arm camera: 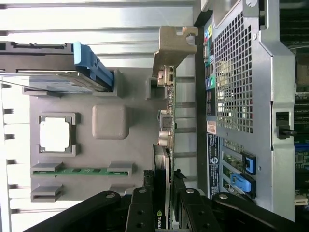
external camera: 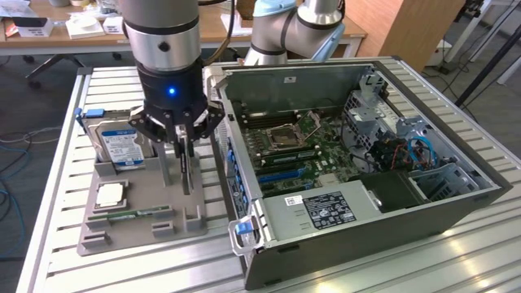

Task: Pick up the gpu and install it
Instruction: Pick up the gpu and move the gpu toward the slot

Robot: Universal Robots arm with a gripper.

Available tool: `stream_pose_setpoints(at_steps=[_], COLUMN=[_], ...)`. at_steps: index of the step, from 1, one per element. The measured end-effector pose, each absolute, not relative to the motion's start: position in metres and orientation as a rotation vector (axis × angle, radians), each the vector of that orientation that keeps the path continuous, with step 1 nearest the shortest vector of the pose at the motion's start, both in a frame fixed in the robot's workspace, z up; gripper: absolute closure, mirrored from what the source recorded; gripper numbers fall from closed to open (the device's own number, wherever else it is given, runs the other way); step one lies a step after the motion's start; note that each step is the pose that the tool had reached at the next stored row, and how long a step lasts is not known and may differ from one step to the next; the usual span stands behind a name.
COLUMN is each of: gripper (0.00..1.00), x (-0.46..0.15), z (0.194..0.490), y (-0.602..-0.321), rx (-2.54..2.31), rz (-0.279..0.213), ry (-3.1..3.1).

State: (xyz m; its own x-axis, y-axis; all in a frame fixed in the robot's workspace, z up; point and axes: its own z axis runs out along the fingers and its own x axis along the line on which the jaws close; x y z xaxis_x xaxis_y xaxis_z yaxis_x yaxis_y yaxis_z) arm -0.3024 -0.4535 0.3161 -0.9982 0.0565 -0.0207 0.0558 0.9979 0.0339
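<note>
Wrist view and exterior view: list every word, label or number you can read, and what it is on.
None can be read.
Boxy silver hard drive, blue-white label: too small.
Grey power supply, black label: blurred.
Thin black gpu, small logo: blurred.

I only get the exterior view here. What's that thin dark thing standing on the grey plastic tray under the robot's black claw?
Observer: That's the gpu, a thin black card. The wrist view looks along its edge and shows a silver metal bracket at its far end.
Operator: Anything written on it?
Observer: A small printed logo on its edge, right where the gripper sits astride it.
Operator: And the big metal computer case beside it?
Observer: Its wall facing the grey tray carries a perforated metal grille.
</note>
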Motion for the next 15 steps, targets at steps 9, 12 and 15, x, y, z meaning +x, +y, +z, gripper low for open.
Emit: stream_pose_setpoints(at_steps=[9, 12, 15], gripper=[0.74, 0.74, 0.74], x=[-0.302, -0.302, -0.302], z=[0.341, 0.351, 0.362], y=[-0.454, -0.454, -0.454], rx=[0.068, 0.065, 0.062], rz=[0.052, 0.052, 0.052], ry=[3.119, 3.119, 3.119])
